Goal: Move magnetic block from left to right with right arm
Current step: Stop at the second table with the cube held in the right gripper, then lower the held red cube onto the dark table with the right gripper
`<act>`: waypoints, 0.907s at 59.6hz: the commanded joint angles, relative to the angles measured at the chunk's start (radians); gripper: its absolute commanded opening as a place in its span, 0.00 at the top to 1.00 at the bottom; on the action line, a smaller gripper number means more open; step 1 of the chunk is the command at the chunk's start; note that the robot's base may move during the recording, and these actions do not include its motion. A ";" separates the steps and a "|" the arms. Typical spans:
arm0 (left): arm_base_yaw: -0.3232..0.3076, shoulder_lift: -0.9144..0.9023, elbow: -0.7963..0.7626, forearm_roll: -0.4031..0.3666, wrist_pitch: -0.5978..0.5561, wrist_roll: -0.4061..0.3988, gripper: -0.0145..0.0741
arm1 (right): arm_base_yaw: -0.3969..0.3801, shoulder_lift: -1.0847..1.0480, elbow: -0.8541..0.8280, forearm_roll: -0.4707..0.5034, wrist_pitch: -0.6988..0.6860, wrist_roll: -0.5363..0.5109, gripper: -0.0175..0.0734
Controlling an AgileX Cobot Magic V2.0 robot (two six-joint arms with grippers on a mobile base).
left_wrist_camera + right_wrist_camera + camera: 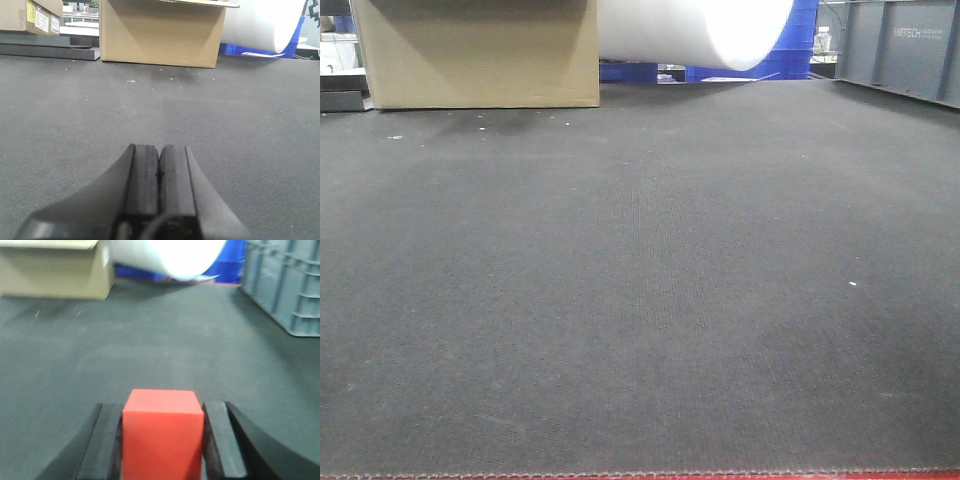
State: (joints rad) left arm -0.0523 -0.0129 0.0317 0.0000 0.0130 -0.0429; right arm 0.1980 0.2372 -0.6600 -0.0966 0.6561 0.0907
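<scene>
The magnetic block, a plain red cube, fills the bottom middle of the right wrist view. My right gripper is shut on it, a black finger pressed against each side. In the left wrist view my left gripper is shut, pads together with nothing between them, low over the dark mat. Neither gripper nor the block shows in the front view, which holds only the mat and the things around its far end.
A cardboard box stands at the mat's far left edge, a white roll behind the middle. Grey plastic crates line the far right. Flat black boards lie left of the box.
</scene>
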 commanded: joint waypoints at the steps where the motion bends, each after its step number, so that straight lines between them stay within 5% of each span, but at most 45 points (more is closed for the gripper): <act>1: -0.005 -0.010 0.009 0.000 -0.089 -0.004 0.97 | 0.003 0.114 -0.085 0.119 -0.101 -0.147 0.63; 12: -0.005 -0.010 0.009 0.000 -0.089 -0.004 0.97 | 0.114 0.342 -0.192 0.283 -0.107 -0.316 0.63; 37: -0.005 -0.010 0.009 0.000 -0.089 -0.004 0.97 | 0.402 0.916 -0.442 0.284 -0.042 -0.329 0.63; 54: -0.005 -0.010 0.009 0.000 -0.089 -0.004 0.97 | 0.447 1.237 -0.600 0.284 0.005 -0.329 0.63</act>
State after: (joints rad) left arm -0.0523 -0.0129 0.0317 0.0000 0.0130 -0.0429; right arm 0.6414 1.4408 -1.2032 0.1743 0.7100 -0.2296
